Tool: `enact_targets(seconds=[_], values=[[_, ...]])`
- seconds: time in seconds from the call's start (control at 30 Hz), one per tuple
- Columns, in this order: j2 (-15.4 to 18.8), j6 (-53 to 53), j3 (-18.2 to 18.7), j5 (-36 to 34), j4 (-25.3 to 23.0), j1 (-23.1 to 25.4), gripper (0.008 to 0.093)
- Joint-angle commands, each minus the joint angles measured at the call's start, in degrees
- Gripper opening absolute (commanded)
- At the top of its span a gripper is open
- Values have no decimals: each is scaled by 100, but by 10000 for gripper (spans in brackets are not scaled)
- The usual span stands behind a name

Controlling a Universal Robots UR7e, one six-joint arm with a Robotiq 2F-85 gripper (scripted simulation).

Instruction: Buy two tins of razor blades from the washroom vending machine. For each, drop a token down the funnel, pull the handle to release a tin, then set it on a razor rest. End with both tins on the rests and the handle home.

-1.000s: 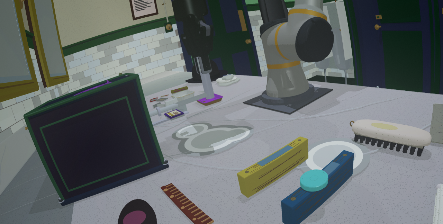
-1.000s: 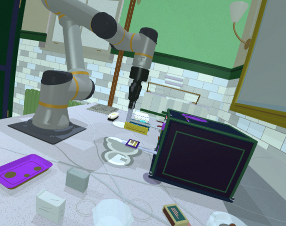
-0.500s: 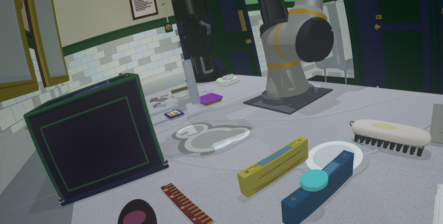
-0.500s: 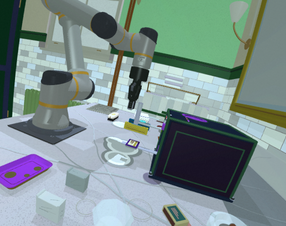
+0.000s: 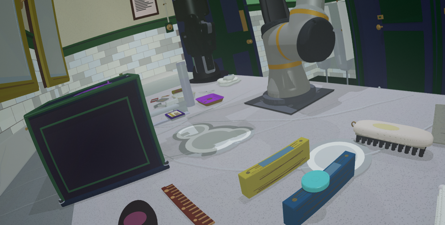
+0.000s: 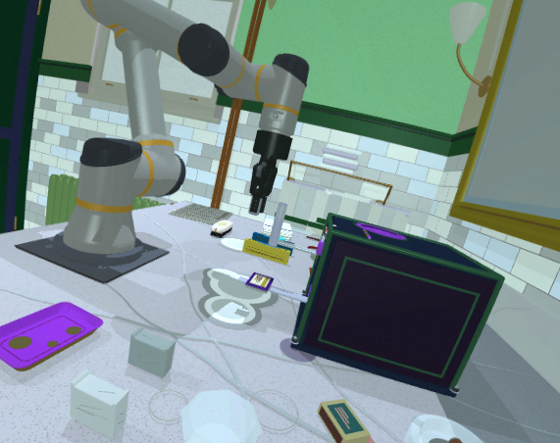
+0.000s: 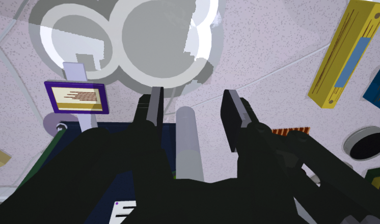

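A purple-edged tin of razor blades lies on the chute in front of the dark green-trimmed vending machine. The machine's pale upright handle stands beside it, and my gripper hangs just above and beyond the handle's top, open and holding nothing. A round teal tin sits on the blue razor rest. The yellow razor rest next to it is empty. The purple token tray holds brown tokens.
A black-lined round tin lies near a brown comb. A bristle brush, white boxes and a matchbox are scattered around. The arm's base stands mid-table.
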Motion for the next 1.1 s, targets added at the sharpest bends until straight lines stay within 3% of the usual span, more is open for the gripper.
enact_targets(seconds=[0.0, 0.17, 0.53, 0.77, 0.97, 1.07], values=[[-1, 0, -4, 0, -1, 0, 480], [-53, 0, -103, 0, 147, 0, 480], [-264, 0, -690, 0, 948, 0, 480], [-285, 0, -783, 0, 1068, 0, 480], [-348, 0, -1164, 0, 1503, 0, 480], [-346, 0, -1158, 0, 1506, 0, 530]])
